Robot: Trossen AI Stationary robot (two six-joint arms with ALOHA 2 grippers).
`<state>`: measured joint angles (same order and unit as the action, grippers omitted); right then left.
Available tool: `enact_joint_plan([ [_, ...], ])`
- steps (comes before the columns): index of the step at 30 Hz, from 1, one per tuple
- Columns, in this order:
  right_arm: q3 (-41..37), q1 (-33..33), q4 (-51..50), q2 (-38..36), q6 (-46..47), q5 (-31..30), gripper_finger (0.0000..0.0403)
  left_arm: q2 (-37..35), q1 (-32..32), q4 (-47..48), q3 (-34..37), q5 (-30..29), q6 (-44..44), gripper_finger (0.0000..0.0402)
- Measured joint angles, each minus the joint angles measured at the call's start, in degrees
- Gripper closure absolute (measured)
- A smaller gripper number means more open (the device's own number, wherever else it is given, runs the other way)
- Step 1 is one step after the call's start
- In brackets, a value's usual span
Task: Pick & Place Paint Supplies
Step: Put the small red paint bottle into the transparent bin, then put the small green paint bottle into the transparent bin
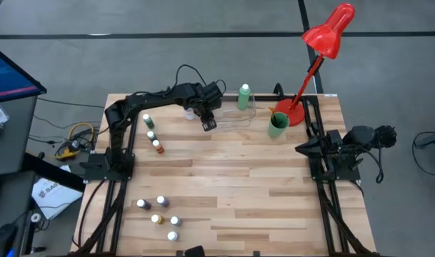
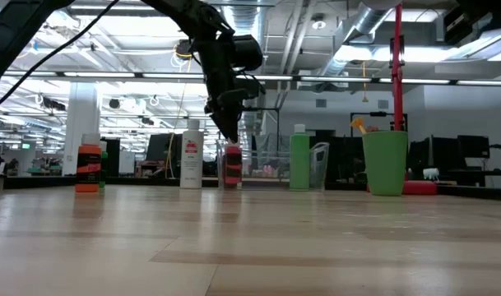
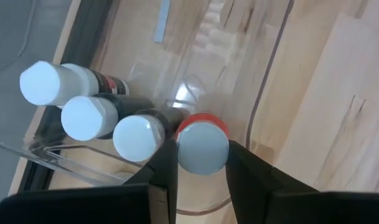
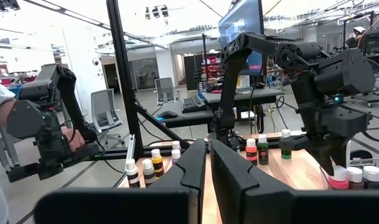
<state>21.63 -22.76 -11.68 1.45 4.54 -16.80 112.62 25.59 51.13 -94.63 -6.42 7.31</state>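
The left pincer (image 3: 201,171) reaches over the clear plastic tray (image 1: 235,116) at the far side of the bench (image 1: 231,178), its fingers clamped on the white cap of a small red paint bottle (image 3: 202,144) standing inside the tray. Just beside it (packed in a row) stand 3 more white-capped bottles (image 3: 89,116). A taller green bottle (image 1: 243,97) rises at the tray's far edge, near the green cup (image 1: 277,124) and red lamp (image 1: 324,43). More small bottles (image 1: 152,133) stand near the left arm's base, another cluster (image 1: 160,212) at the near left. The right pincer (image 4: 208,165) waits at the bench's right edge, fingers nearly together, holding nothing.
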Motion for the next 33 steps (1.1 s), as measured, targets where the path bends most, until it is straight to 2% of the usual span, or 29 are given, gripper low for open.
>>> enact_joint_plan([
  [10, 0.0, 0.0, 0.0, 0.0, 0.0, 0.0, 0.0381, 0.0, 0.0, -3.0, 2.7, 0.0, -0.3, 0.0309],
  [23, 0.0, 0.0, 0.0, 0.0, 0.0, 0.0, 0.0381, 0.0, 0.0, -2.8, 2.8, 0.0, -0.3, 0.0307],
  [33, 0.0, 0.0, 0.0, 0.0, 0.0, 0.0, 0.0381, -0.1, 0.0, -2.7, 2.8, -2.1, -0.3, 0.025],
])
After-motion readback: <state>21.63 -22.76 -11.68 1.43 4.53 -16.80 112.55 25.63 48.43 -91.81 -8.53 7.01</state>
